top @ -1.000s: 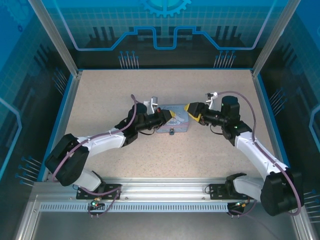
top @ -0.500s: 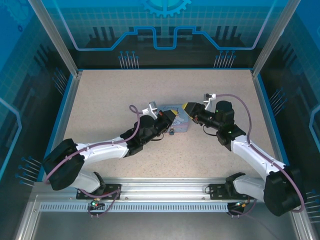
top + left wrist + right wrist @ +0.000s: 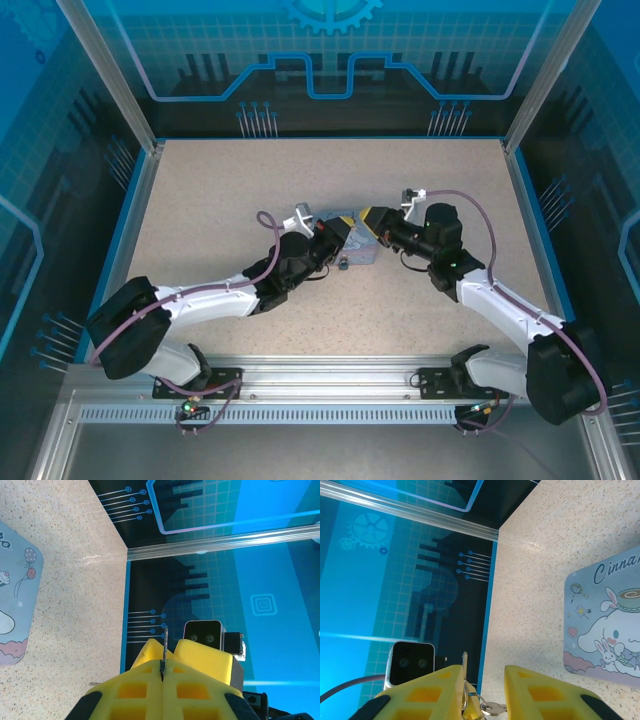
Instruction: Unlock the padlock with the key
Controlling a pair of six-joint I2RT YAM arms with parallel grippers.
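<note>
From above, the two arms met over the middle of the speckled tabletop (image 3: 220, 190). The left end effector (image 3: 341, 231) and the right end effector (image 3: 371, 218) faced each other just above a pale blue cartoon tin (image 3: 358, 247). The padlock (image 3: 342, 264), as far as I could make it out, was a small dark speck lying on the tabletop. It sat right at the tin's near edge, below the left end effector and apart from both arms.

Through the left wrist camera, the yellow fingers (image 3: 200, 680) were pressed flat together. They pinched the key (image 3: 163, 641), a thin dark sliver standing up from the seam between them. The tin lay off to one side on the tabletop, and the other arm's camera block (image 3: 202, 637) showed beyond the fingertips.

Through the right wrist camera, the yellow fingers (image 3: 540, 692) stood a narrow gap apart. In that gap sat a small metal ring (image 3: 472, 700) and a silvery piece (image 3: 493, 708), and a brassy sliver (image 3: 465, 664) stood upright along the inner face of one finger. I could not tell whether the fingers were pinching any of it. The tin lay flat on the tabletop to one side, apart from the fingers.
</note>
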